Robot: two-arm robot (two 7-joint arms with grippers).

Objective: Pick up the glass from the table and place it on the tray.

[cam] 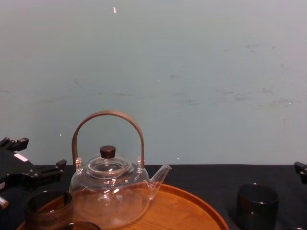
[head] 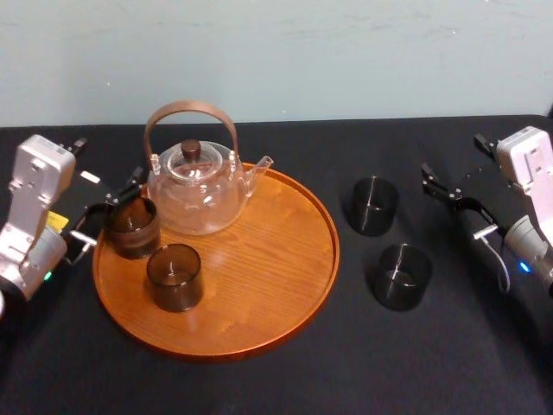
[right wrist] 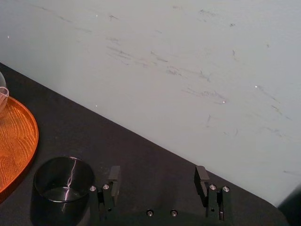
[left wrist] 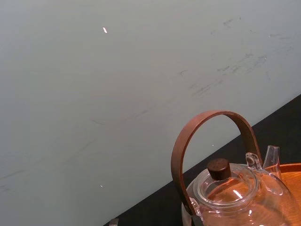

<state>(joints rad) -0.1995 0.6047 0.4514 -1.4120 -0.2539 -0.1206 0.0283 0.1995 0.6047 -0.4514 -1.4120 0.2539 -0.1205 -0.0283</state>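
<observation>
Fingers spread wide and empty, the right gripper (right wrist: pixel 157 172) faces the glass (head: pixel 374 206) on the table (head: pixel 259 385) for a likely grasp; the left gripper (head: pixel 111 212) waits, also open, at the tray (head: pixel 276 259)'s left rim.

I see an orange-brown, wood-grained tray (head: pixel 276 251), a plain smoky grey-brown glass (head: pixel 402 277), a clear teapot (head: pixel 199 197) with a brown handle, black table (head: pixel 467 363), pale blue-grey wall (head: pixel 346 52).

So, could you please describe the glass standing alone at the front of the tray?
Start at the round wooden tray with the glass teapot at its back. Nearest the robot on it stands a short smoky tumbler. Unlike the tumbler beside the left tool at the tray's left rim, it stands alone; two more tumblers sit off the tray.
</observation>
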